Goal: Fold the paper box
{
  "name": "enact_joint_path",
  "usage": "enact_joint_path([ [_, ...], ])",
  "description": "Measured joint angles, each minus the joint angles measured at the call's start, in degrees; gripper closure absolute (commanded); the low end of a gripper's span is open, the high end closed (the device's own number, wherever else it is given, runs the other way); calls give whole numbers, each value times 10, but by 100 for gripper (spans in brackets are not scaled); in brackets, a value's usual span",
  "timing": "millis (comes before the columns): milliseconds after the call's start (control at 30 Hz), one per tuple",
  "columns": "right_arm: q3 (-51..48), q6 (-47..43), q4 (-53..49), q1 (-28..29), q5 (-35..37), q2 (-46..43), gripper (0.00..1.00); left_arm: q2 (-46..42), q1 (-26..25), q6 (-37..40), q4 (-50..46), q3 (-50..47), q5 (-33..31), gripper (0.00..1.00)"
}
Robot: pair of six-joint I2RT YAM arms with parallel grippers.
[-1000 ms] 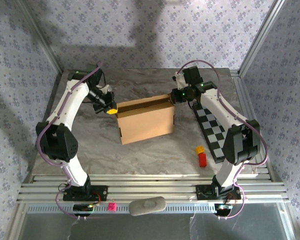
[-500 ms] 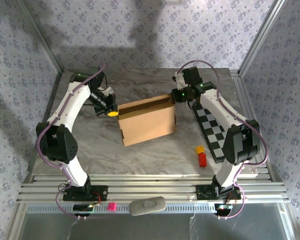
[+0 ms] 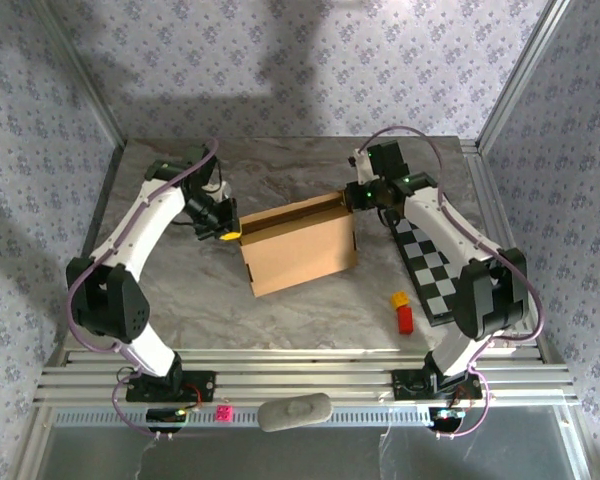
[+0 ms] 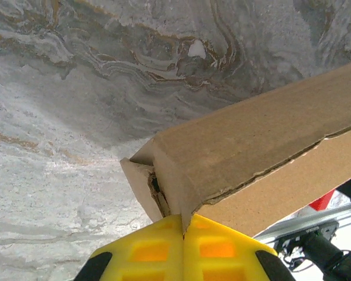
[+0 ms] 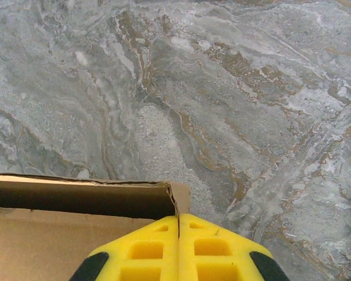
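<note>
The left gripper (image 3: 226, 232) has swung a little rightward and toward the near edge since a second ago, its arm's elbow shifting with it. Its yellow fingers (image 4: 146, 252) are pressed flat together with no gap, their tips at the far left corner of the paper box (image 3: 302, 250). In the left wrist view a torn cardboard edge runs down into the seam between them, but I cannot tell whether any of it is actually pinched. The box has travelled with the gripper. It now sits slightly further right and nearer on the marble table (image 3: 280, 325) than before, and it is still half-formed, with its far wall raised and a broad panel sloping toward the arms. The right gripper (image 3: 353, 197) has eased the same way and is likewise closed, with its tips against the box's far right corner. This looks like repositioning rather than folding, since no flap seems newly creased. The checkered board (image 3: 427, 268) and the yellow block (image 3: 400, 298) and red block (image 3: 405, 319) lie where they were.
</note>
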Motion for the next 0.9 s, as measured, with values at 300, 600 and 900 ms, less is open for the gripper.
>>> enact_joint_path([
  [300, -39, 9, 39, -2, 11, -23, 100, -14, -27, -34, 41, -30, -29, 100],
  [600, -90, 16, 82, -2, 19, -67, 100, -80, -55, -42, 88, -85, -71, 100],
  [900, -134, 26, 129, 0, 19, -85, 100, -124, -76, -36, 156, -154, -106, 100],
])
